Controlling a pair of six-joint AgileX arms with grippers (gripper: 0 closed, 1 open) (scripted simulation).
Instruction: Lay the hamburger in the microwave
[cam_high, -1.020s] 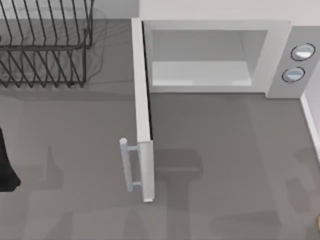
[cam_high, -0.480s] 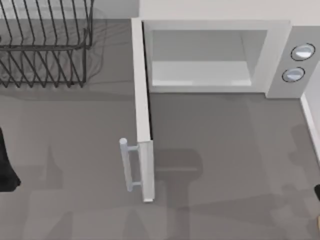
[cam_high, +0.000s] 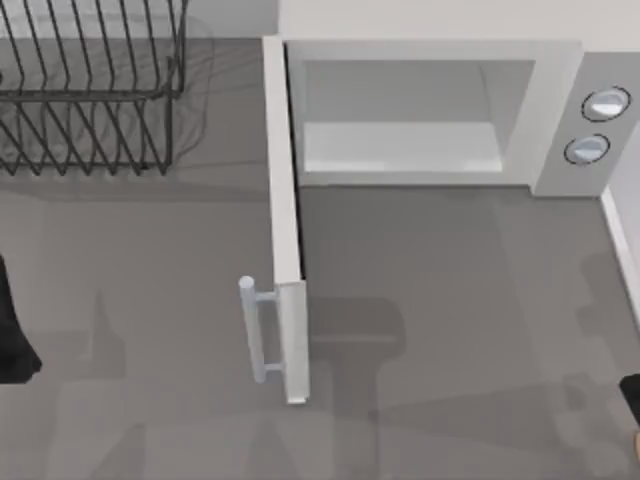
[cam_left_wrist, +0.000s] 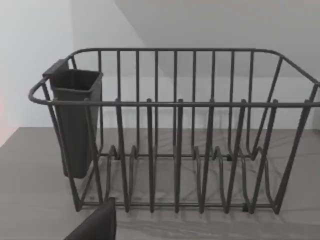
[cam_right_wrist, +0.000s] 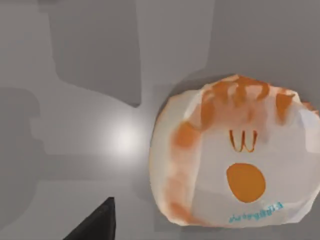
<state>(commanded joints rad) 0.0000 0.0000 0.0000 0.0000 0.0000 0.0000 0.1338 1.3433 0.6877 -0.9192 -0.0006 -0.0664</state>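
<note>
a: what does the top view give?

b: the microwave (cam_high: 430, 110) sits at the back of the grey table (cam_high: 450, 300), its door (cam_high: 285, 230) swung wide with the bar handle (cam_high: 255, 330) facing left. two silver knobs (cam_high: 597, 125) sit on its right panel. a black wire dish rack (cam_high: 90, 85) stands at the back left. the left arm (cam_high: 12, 330) sits at the left edge, and a dark bit of the right arm (cam_high: 632, 395) is at the lower right corner.

a: the left wrist view?

b: the dish rack (cam_left_wrist: 175, 135) upright on the table, with a dark cutlery cup (cam_left_wrist: 75, 120) hung on one end. i cannot tell how the left gripper's fingers stand.

a: and the right wrist view?

b: the hamburger (cam_right_wrist: 235, 155) lies on the table, close under the camera, pale with orange marks. it is outside the microwave. i cannot tell whether the right gripper is open or closed, or holding anything.
</note>
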